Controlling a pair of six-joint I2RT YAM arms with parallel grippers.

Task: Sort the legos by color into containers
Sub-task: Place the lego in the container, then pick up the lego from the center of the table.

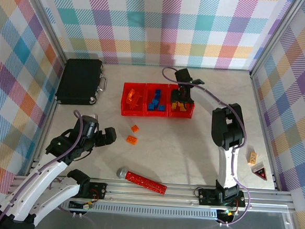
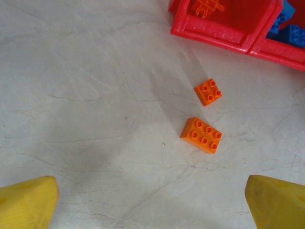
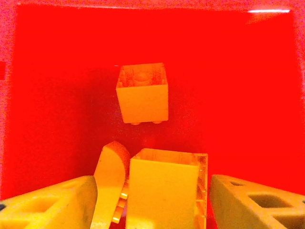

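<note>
Red plastic is flooding our right wrist camera: the wall and floor of the right bin (image 3: 57, 71) are glowing so strongly that their edges are blurring. One yellow brick (image 3: 142, 93) is lying tipped on its side on the bin floor. Nearer, a second yellow brick (image 3: 164, 191) and a curved yellow piece (image 3: 110, 181) are sitting between the fingers of the right gripper (image 3: 153, 195), all cut off by the lower edge. The jaws are standing about as wide as those two pieces together, and we cannot tell whether they are pinching them or merely flanking them. From above, this gripper is covering much of that bin and hiding what lies beneath.

The containers (image 1: 142, 113) are standing in a row mid-table, with orange bricks showing in the left one and blue in the middle one. Our left gripper (image 2: 152, 205) is hovering wide open and holding nothing, with just its yellow fingertips (image 2: 26, 202) poking into the bottom corners. Ahead of it, a square orange brick (image 2: 208, 91) and a longer orange brick (image 2: 202, 135) are lying close together on the table (image 2: 71, 95), near the left bin. Another yellowish brick (image 1: 253, 156) is lying far to the right, beside a small red triangle (image 1: 260, 172) we cannot make out.
</note>
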